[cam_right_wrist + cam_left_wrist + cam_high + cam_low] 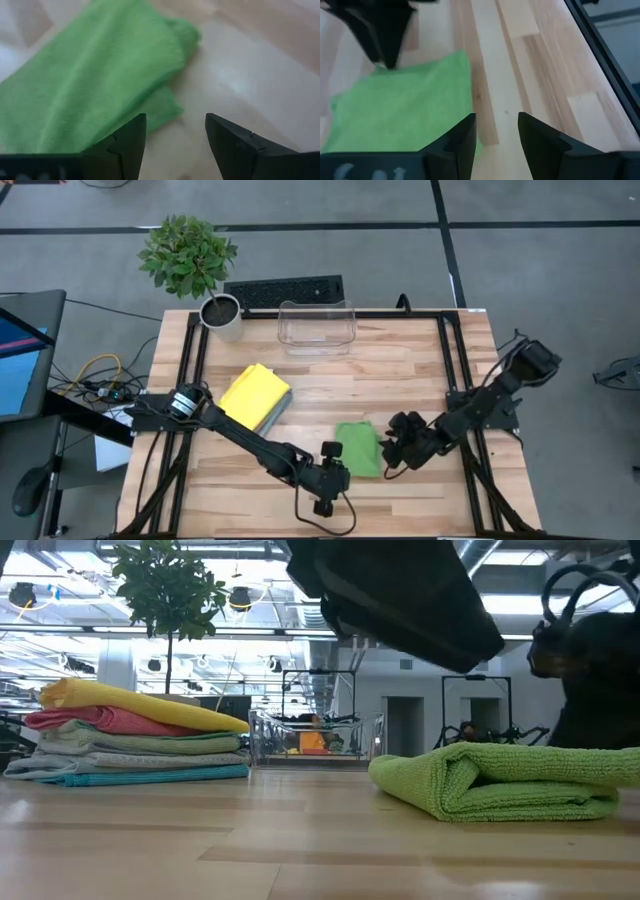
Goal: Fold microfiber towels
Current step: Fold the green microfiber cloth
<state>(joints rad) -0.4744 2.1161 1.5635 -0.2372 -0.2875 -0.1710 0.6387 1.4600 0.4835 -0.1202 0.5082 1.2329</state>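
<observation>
Your pale wooden plank counter (420,370) carries a folded lime-green microfiber towel (358,448), a yellow-topped towel stack (255,397), a clear plastic bin (316,326) and a potted plant (221,316).

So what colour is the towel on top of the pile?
Yellow. The top towel of the stack shows best in the high view.

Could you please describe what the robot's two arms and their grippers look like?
Both arms are dark, nearly black, built of jointed segments with black cables looping alongside. The left arm carries a round silver-ringed joint near its base. Each gripper, left and right, has two dark, flat fingers.
</observation>
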